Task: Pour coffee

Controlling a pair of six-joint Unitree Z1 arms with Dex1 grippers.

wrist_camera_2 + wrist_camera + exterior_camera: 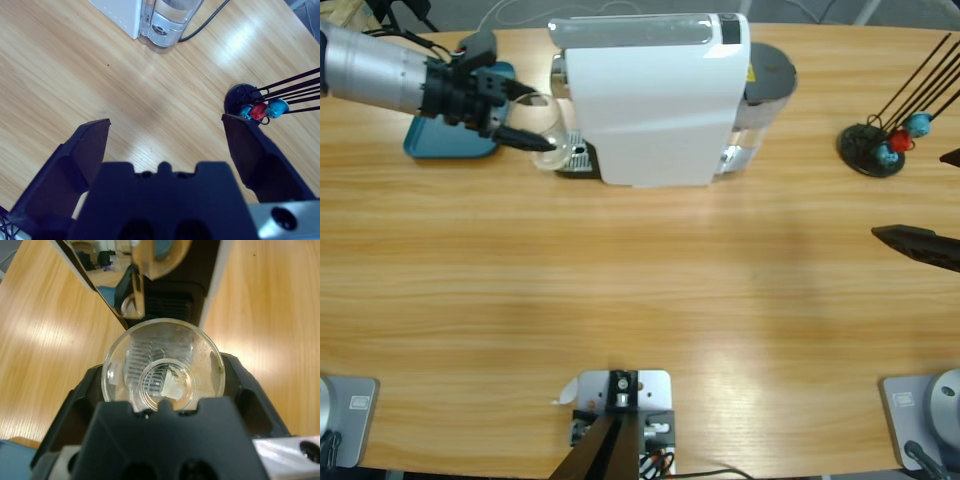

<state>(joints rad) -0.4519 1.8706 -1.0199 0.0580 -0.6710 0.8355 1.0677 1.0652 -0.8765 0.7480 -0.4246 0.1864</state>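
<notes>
Up near the surface's (pixel 650 290) far edge, the left hand (pixel 535 118) pinches a clear glass (pixel 162 365) against the front of a white coffee machine (pixel 655 95), over its drip grille (pixel 580 157). Seen down its mouth, the glass looks nearly dry; any coffee in it cannot be made out, only a pale patch on its ridged base. A blue tray (pixel 445 140) lies half hidden beneath the left arm. At the surface's right edge, the right hand (pixel 165 137) is spread wide over bare wood and largely cut off in the high view, near a black stand of rods with blue and red beads (pixel 880 145).
</notes>
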